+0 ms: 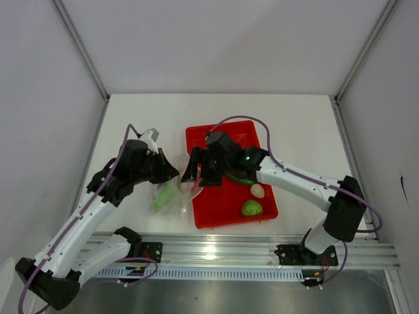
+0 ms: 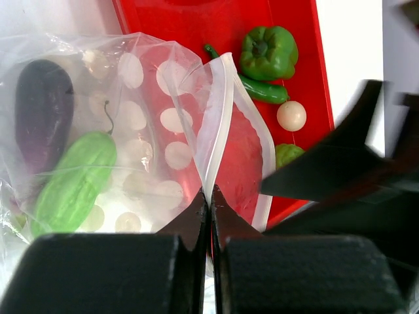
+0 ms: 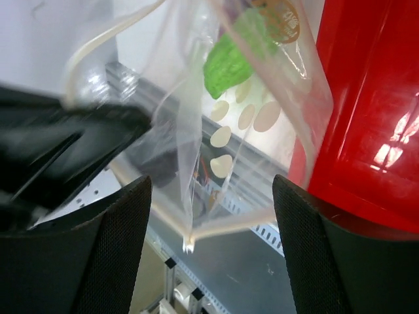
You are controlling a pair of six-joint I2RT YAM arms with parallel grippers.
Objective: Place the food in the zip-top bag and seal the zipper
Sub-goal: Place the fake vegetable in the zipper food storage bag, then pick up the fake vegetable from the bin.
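Left gripper [image 2: 209,197] on bag [image 2: 147,98], gourd [image 2: 72,180] inside

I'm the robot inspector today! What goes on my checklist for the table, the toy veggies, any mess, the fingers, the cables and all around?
Surface: white table, red tray on it.
Job's things: bag unsealed, holding eggplant and gourd; pepper, chili, egg and round green piece on the tray.
Clutter: nothing seen.
Grippers: left fingers shut on the bag's rim; right fingers open, either side of its edge.
Cables: purple cables run along both arms.
Surroundings: white walls, metal rail at the near edge.
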